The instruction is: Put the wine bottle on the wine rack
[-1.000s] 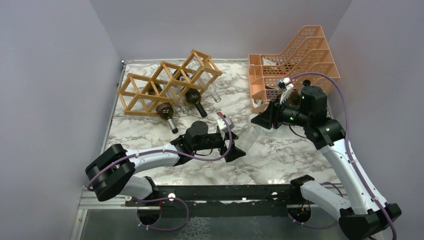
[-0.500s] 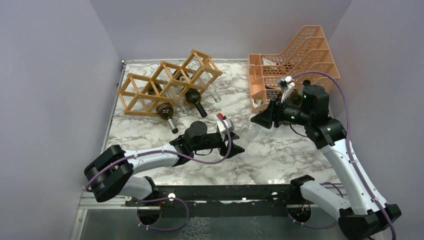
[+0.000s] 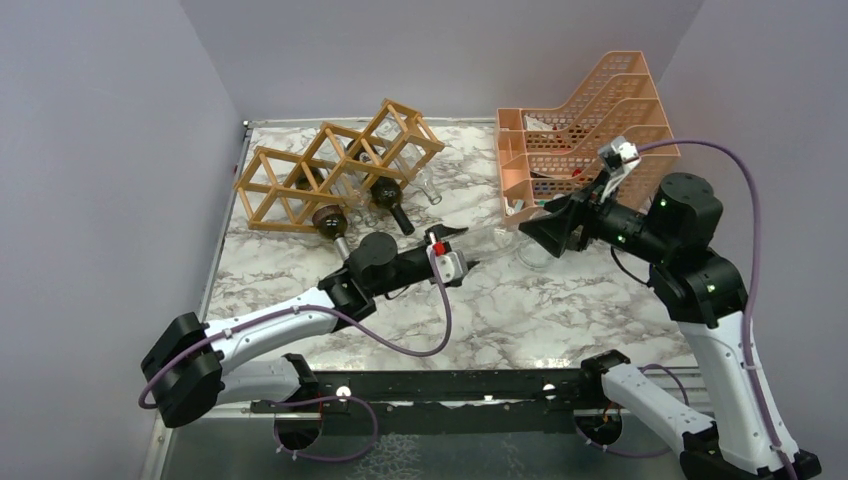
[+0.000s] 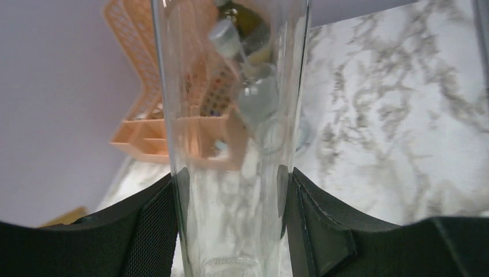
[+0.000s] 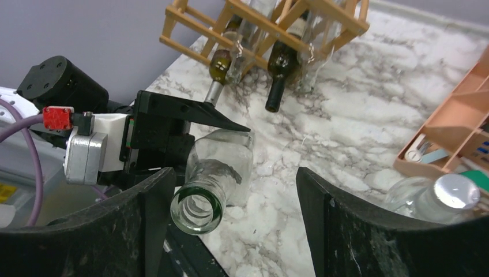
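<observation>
The wine bottle (image 4: 230, 115) is clear glass, and my left gripper (image 4: 230, 190) is shut on its body, both black pads pressed to the glass. From above, the bottle (image 3: 492, 243) lies almost level over the middle of the table. It points from my left gripper (image 3: 452, 262) toward my right gripper (image 3: 548, 226). My right gripper (image 5: 234, 176) is open; the bottle's mouth (image 5: 198, 211) sits between its fingers without touching them. The wooden wine rack (image 3: 300, 172) stands at the back left.
Dark bottles (image 3: 331, 222) and clear ones lie in the rack's cells, necks pointing toward me. A peach-orange mesh organiser (image 3: 590, 110) stands at the back right. Another clear bottle (image 5: 441, 199) stands on the marble in front of it.
My left gripper closed on the bottle and carried it back. My right gripper opened off the neck and drew back to the right.
</observation>
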Controlling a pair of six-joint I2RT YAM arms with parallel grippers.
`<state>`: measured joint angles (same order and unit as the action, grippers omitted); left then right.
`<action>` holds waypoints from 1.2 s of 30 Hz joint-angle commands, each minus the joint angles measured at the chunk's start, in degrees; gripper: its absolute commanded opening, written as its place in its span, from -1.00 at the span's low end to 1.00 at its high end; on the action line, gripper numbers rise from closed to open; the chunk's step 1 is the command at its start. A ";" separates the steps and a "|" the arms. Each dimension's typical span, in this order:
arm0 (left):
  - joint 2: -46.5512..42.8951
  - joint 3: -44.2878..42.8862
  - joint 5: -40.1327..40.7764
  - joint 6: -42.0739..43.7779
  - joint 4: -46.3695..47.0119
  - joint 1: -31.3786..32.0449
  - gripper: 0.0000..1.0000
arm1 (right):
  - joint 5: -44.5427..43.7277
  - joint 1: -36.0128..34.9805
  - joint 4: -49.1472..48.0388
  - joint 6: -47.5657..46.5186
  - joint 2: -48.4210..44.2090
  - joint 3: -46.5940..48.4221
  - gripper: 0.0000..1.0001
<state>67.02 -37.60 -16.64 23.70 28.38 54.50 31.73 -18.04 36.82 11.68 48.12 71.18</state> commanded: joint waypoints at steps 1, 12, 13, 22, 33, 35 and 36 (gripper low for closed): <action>-3.11 -5.35 7.45 20.05 -0.47 0.26 -1.00 | -4.66 -0.06 3.11 -3.36 -0.85 5.86 0.58; 0.02 -12.92 10.24 51.21 -2.78 0.24 -1.00 | -0.48 -0.02 6.55 -7.21 3.68 10.45 0.57; 1.02 -14.43 10.76 53.50 -2.80 0.25 -1.00 | -0.91 -0.06 6.56 -7.63 3.76 10.37 0.57; 6.61 -23.88 13.80 70.80 -6.50 0.30 -1.00 | 1.72 -0.15 4.76 -8.23 4.79 7.32 0.57; 7.26 -26.43 12.13 73.81 -13.52 1.15 -1.00 | 1.13 -2.11 3.61 -10.14 6.41 4.09 0.51; 7.16 -26.03 12.27 74.29 -13.36 1.60 -1.00 | 1.65 -2.24 3.31 -10.19 6.60 3.69 0.51; 7.16 -25.84 12.52 74.82 -13.35 1.76 -1.00 | 1.77 -2.30 3.30 -10.22 6.70 3.56 0.51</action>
<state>74.67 -61.49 -4.51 95.26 12.78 55.13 32.23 -19.84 41.65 2.70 54.96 75.31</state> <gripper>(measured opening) 0.610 0.755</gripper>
